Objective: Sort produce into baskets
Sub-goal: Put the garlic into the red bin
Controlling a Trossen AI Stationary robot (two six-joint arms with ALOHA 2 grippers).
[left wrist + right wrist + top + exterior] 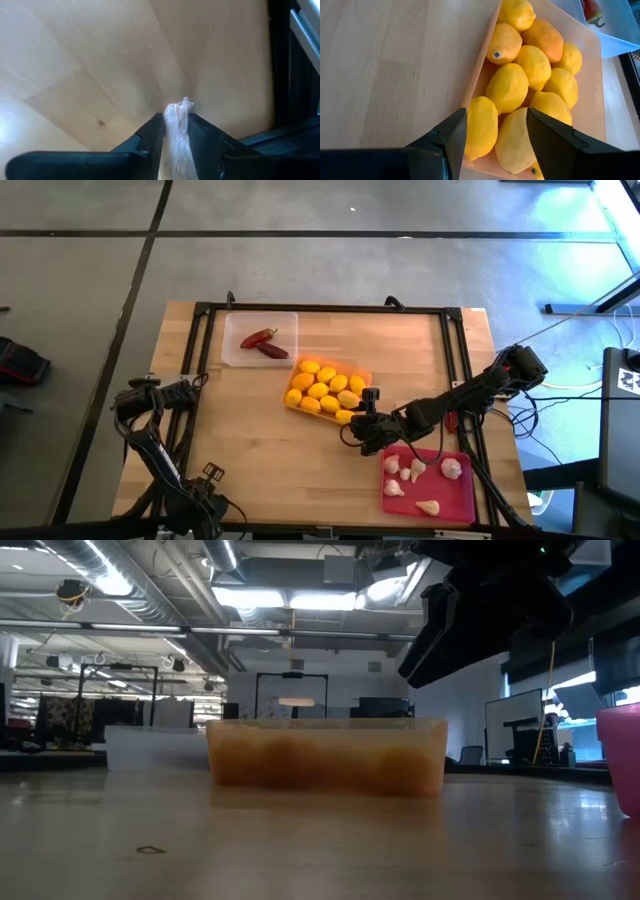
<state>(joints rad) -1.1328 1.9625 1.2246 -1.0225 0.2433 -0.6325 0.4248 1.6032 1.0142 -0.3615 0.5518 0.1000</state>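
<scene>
The right gripper [352, 423] hung with its fingers apart over the near end of the orange tray [362, 373], which sat mid-table packed with lemons [318, 389]. In the right wrist view nothing was between the fingers [451, 135]; they framed the nearest lemons at the tray's rim.

The left gripper [176, 131] waited near the table's left edge, shut on a scrap of something whitish and papery [176, 122]; I could not tell whether it was garlic skin or something else.

Two red chili peppers [263, 342] lay in the clear tray [285, 320] at the far side, and the garlic bulbs [418, 471] sat in the red-pink tray [465, 507] at the near right. The sorting looked all but done.

If the right arm meant to pull away, I would have wanted it lifted straight up first, since the fingers stood close above the heaped lemons and the rim. Bare wood lay open to the left and near side; the red-pink tray crowded in just beside the arm on the near right, and the black frame [457, 370] hemmed the right edge.
</scene>
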